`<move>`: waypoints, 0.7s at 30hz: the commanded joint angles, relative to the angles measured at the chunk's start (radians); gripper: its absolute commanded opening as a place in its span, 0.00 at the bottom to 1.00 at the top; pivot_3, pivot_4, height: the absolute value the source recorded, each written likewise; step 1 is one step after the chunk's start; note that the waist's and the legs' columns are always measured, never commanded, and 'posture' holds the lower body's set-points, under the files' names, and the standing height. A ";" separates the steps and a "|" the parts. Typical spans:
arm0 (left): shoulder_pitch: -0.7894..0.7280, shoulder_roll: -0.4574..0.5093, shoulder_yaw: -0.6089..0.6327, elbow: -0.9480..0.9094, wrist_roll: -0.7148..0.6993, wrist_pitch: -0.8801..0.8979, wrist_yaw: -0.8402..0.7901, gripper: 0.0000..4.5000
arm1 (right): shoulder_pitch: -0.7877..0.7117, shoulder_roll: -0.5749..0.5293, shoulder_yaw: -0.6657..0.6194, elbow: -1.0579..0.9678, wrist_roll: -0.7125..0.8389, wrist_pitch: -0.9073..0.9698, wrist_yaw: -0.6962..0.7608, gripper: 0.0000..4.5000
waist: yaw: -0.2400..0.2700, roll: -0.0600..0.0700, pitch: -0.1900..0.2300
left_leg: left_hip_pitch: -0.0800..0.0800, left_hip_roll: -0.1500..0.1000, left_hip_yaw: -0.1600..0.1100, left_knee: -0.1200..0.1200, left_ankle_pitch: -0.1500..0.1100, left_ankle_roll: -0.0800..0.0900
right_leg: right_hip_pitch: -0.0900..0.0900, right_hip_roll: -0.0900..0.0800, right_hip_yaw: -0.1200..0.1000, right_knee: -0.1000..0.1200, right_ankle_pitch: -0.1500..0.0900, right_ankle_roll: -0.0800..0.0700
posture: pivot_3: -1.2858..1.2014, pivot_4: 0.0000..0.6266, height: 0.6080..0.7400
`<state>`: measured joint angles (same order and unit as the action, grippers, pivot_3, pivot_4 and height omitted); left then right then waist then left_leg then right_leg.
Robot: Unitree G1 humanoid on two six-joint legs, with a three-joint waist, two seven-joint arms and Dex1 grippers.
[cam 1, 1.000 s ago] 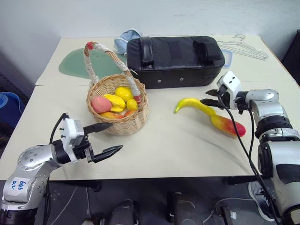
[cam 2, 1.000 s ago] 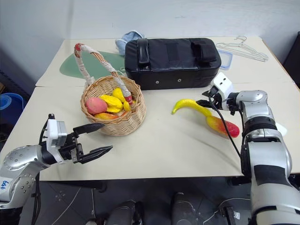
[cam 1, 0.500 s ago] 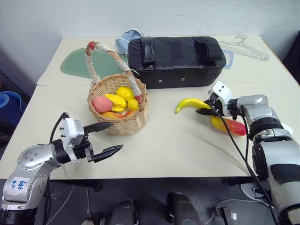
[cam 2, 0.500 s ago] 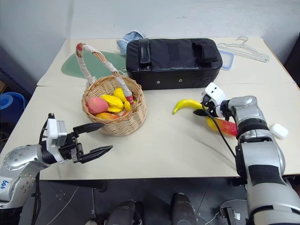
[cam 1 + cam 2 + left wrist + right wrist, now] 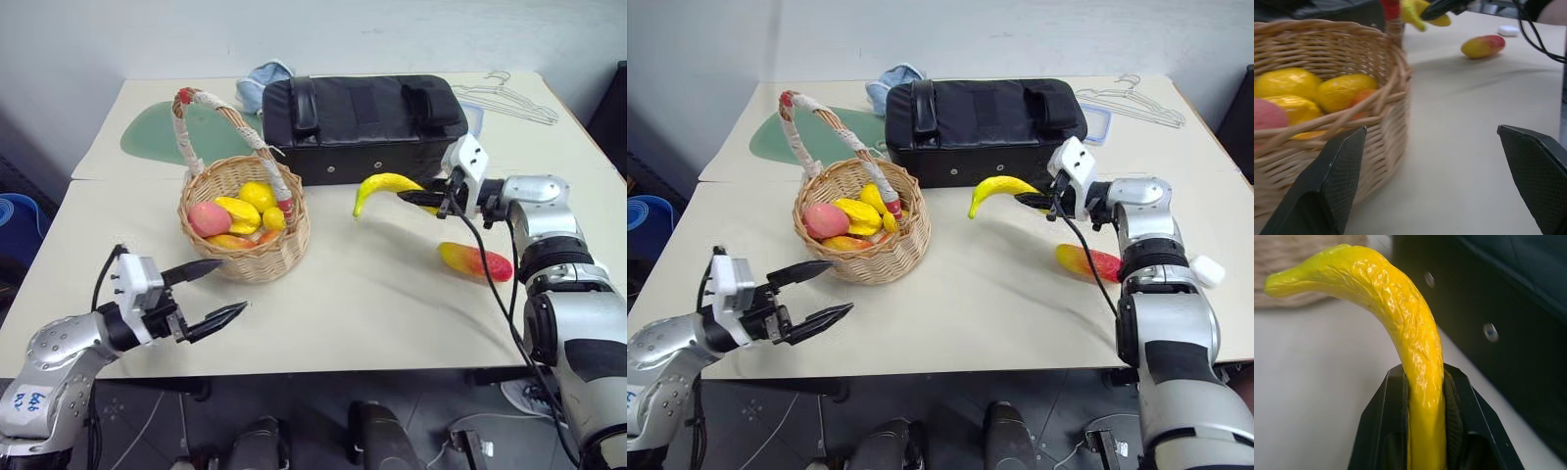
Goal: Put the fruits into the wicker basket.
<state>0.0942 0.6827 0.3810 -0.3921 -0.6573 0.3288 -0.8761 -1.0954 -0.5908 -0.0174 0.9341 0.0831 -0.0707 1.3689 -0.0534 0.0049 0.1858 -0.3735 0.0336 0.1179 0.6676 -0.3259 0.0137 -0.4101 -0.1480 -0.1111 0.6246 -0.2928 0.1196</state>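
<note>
Gripping the banana (image 5: 384, 185) near its thicker end, the right end effector (image 5: 418, 199) holds the fruit clear of the tabletop (image 5: 372, 294), just in front of the long black bag (image 5: 364, 122); the right wrist view shows both fingers (image 5: 1385, 431) pressed against the yellow skin, with the greenish tip curving away toward the wicker basket (image 5: 245, 230). The mango-like fruit (image 5: 474, 261) lies on the tabletop nearer the front edge than the right end effector, apart from it and untouched. The basket stands well to the left of the held banana and holds several yellow and reddish fruits under its arched handle (image 5: 227, 127). The left end effector (image 5: 201, 296) hovers near the front edge of the tabletop, just in front of the basket, its two fingers spread wide and empty. A small white case (image 5: 1208, 271) lies beyond the mango-like fruit, by the right arm.
</note>
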 commanded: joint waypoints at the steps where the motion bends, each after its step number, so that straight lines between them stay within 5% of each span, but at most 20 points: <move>1: 0.026 0.015 0.084 -0.024 -0.047 0.007 -0.003 1.00 | 0.113 -0.035 0.036 -0.423 0.133 0.322 0.104 0.11 | 0.006 0.000 0.000 | 0.000 0.000 0.000 0.000 0.000 0.000 | 0.000 0.000 0.000 0.000 0.000 0.000 | 0.52 0.24 1.00; 6: 0.034 0.025 0.102 -0.013 -0.044 0.013 -0.010 1.00 | 0.223 0.050 0.041 -0.837 0.223 0.690 -0.146 0.11 | 0.022 0.000 0.000 | 0.000 0.000 -0.002 0.001 -0.001 -0.001 | -0.001 0.000 -0.001 0.002 0.000 0.000 | 0.52 0.24 1.00; 11: 0.012 0.030 0.076 -0.020 -0.036 0.021 -0.012 1.00 | 0.142 0.081 0.070 -0.726 0.071 0.705 -0.422 0.11 | 0.026 -0.001 0.000 | 0.000 -0.001 0.001 0.001 -0.001 -0.002 | -0.001 -0.001 0.000 0.001 0.001 -0.002 | 0.52 0.24 1.00; 21: -0.008 0.029 0.075 -0.018 -0.042 0.025 -0.008 1.00 | 0.065 0.154 0.093 -0.672 0.093 0.667 -0.481 0.11 | 0.010 -0.002 -0.001 | -0.001 -0.001 0.002 -0.002 -0.002 -0.001 | -0.004 0.000 -0.005 0.001 0.001 -0.001 | 0.52 0.24 1.00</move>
<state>0.0911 0.7023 0.4493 -0.3843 -0.6824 0.3545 -0.8846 -0.9729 -0.4586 0.0995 0.2851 0.1458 0.6130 0.8994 -0.0432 0.0033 0.1851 -0.3744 0.0330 0.1205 0.6656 -0.3273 0.0120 -0.4139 -0.1479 -0.1164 0.6259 -0.2916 0.1183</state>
